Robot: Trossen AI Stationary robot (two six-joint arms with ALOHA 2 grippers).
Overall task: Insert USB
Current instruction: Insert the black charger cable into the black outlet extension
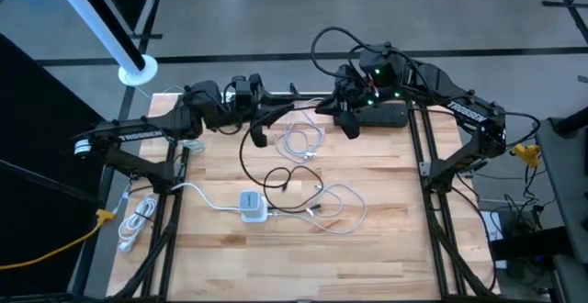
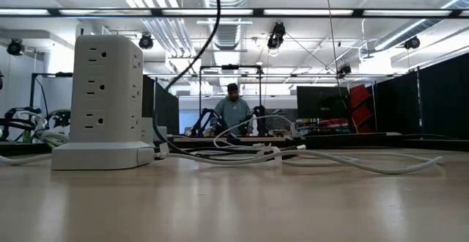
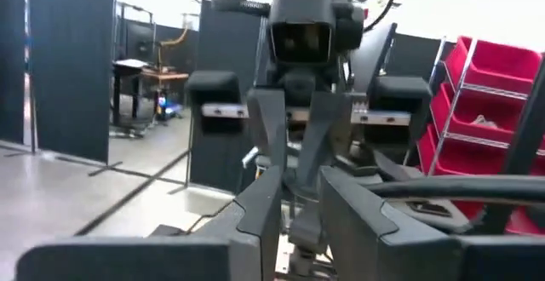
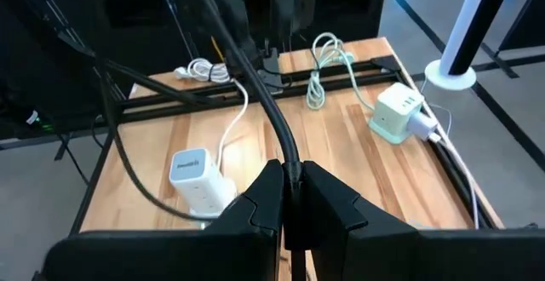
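Overhead, both arms are hovering above the far edge of the worktop. The right claw is clamping a black cable between its fingers, holding it up over the wood. The left claw is sitting nearly closed, fingers slightly apart, facing the right arm; whether it is gripping anything, I cannot tell. The white power tower is standing mid-worktop, with white cables lying near it.

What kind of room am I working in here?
Likely a robotics lab or workshop: dark partition panels, red storage bins, exposed ceiling ducts, and a person at a bench beyond the table.
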